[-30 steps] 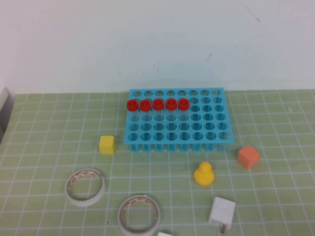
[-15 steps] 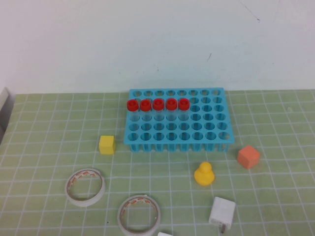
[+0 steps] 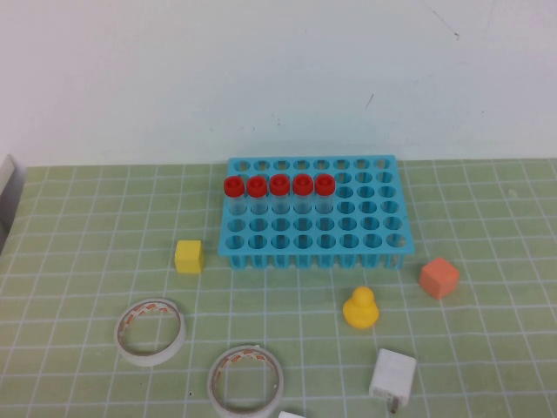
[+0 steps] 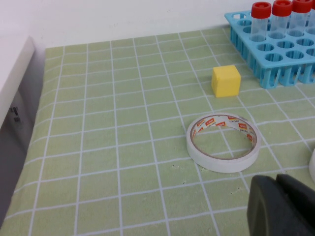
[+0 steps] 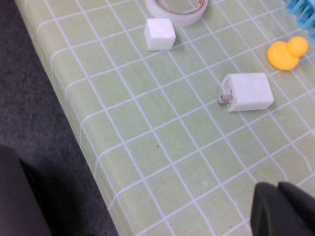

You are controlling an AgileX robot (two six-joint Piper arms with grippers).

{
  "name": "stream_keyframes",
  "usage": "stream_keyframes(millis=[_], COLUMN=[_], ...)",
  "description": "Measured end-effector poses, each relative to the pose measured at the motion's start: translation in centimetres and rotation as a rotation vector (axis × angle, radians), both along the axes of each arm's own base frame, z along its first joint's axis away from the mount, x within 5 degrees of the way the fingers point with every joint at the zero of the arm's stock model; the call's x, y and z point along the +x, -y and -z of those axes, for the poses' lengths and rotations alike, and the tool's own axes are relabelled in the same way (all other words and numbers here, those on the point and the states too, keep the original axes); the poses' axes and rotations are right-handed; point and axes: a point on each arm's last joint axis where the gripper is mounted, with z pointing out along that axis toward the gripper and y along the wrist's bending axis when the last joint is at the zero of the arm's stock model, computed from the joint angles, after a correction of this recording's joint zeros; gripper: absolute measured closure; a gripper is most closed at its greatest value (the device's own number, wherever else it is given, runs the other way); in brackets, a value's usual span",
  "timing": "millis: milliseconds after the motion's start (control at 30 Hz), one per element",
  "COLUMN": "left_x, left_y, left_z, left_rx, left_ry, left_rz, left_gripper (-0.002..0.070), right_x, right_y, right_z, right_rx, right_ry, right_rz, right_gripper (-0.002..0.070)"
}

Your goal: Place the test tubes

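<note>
Tape comes first on the left of the green gridded table (image 3: 70, 261): one tape roll (image 3: 150, 331) lies flat near the front, and a second tape roll (image 3: 245, 380) lies flat just to its right, closer to the front edge. The left end effector (image 4: 275, 184) is outside the high view. Its wrist camera shows it low over the mat, near the first roll, with its dark fingers pressed together and nothing between them. A yellow cube (image 3: 189, 256) sits beyond the rolls, just beside the left end of the blue rack (image 3: 313, 244) but apart from it.

The rack stands at the middle of the table. Five test tubes (image 3: 278, 193) with red caps stand upright in it in one straight row toward its far side. They fill the five leftmost columns, and open holes lie behind them, in front of them and to their right.

A small white cube (image 3: 291, 415) shows at the front edge. Right of it come a yellow duck (image 3: 360, 308) in front of the rack and a white charger (image 3: 392, 376) nearer the front. An orange cube (image 3: 439, 278) lies off the rack's right front corner.

The right end effector (image 5: 278, 194) is also outside the high view. Its wrist camera shows it over the mat by the table's front edge, near the charger, with its fingers shut together and holding nothing.
</note>
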Motion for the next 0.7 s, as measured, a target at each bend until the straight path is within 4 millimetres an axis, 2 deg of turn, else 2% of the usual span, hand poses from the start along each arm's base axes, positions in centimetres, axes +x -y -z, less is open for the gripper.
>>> stream_keyframes(millis=[200,367,533,700], left_x=[0.0,0.0,0.0,0.0], left_y=[0.0,0.0,0.0,0.0], left_z=[0.0,0.0,0.0,0.0], left_rx=[0.000,-0.001,-0.001,-0.001], left_ry=[0.000,0.000,0.000,0.000], left_rz=[0.000,0.000,0.000,0.000], left_gripper=[0.0676,0.0676,0.0676,0.0676], right_x=[-0.1,-0.7,-0.6,-0.4], right_y=[0.1,1.0,2.3,3.2], right_z=[-0.1,-0.9,-1.6,-0.1], right_rx=[0.007,0.087,0.188,0.225], right_ry=[0.008,0.107,0.284,0.390], right_rz=[0.000,0.054,0.265,0.488], right_gripper=[0.0678,0.0678,0.0678,0.0678])
